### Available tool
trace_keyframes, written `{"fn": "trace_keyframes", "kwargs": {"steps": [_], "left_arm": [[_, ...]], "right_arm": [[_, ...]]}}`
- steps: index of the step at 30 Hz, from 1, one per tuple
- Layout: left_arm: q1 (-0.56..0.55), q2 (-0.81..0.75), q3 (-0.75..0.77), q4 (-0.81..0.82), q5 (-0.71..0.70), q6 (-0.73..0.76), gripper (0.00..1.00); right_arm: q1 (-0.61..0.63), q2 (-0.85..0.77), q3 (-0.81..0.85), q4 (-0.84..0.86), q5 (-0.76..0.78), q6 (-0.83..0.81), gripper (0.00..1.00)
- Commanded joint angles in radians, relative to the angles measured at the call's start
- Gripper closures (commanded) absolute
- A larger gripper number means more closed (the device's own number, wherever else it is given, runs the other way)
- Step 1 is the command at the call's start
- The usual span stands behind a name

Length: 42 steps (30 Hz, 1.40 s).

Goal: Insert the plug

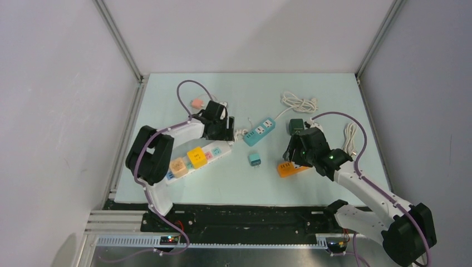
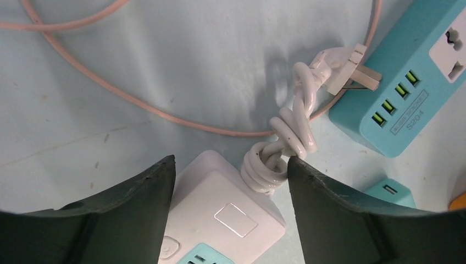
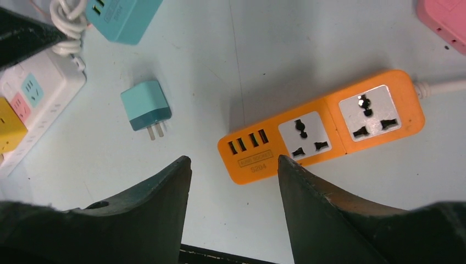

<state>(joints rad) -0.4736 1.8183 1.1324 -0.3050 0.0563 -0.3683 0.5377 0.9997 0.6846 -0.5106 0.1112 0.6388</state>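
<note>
The plug [image 1: 255, 159] is a small teal block with a darker band at one end, where two bare metal prongs stick out. It lies flat on the pale surface [image 1: 311, 100] near the middle of the top view, prongs toward the bottom of the frame, touching nothing. In the right wrist view it sits left of centre, well apart from the orange power strip [image 3: 321, 135] at centre right, which shows two sockets and a row of four small ports.

The right tool [image 3: 234, 168] hangs over the near end of that orange strip with its fingers spread wide and nothing between them. The left tool [image 2: 231, 165] is also spread wide. Its fingers straddle the end of a white power strip [image 2: 214, 214] and the knotted white cord [image 2: 280, 148] coming off it, but clamp neither. At the upper right of that view lies a blue power strip [image 2: 406, 88], and the cord's own white plug end rests just beside its edge.
</note>
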Motion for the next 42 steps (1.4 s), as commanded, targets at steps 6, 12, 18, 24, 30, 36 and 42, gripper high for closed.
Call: {"fn": "trace_keyframes", "kwargs": {"steps": [6,12,18,24,30,36,42], "left_arm": [[-0.009,-0.177,-0.008,-0.034,-0.015,0.024,0.20],[-0.003,-0.279,0.050,-0.028,-0.073,0.030,0.25],[-0.003,-0.470,-0.006,0.004,-0.283,0.008,0.18],[0.021,-0.643,-0.090,0.027,-0.412,-0.004,0.01],[0.068,-0.755,-0.139,0.029,-0.406,-0.112,0.00],[0.071,-0.794,-0.158,0.030,-0.425,-0.115,0.00],[0.071,-0.782,-0.157,0.033,-0.403,-0.121,0.00]], "right_arm": [[-0.086,-0.028,0.002,-0.025,0.022,-0.038,0.36],[-0.202,-0.003,0.032,-0.058,0.049,-0.049,0.43],[-0.366,0.065,0.086,-0.042,0.025,-0.021,0.43],[-0.430,0.241,0.130,0.035,0.152,0.061,0.02],[-0.450,0.466,0.269,-0.022,0.197,0.109,0.01],[-0.474,0.577,0.318,-0.009,0.203,0.107,0.06],[-0.483,0.658,0.354,-0.043,0.209,0.106,0.12]]}}
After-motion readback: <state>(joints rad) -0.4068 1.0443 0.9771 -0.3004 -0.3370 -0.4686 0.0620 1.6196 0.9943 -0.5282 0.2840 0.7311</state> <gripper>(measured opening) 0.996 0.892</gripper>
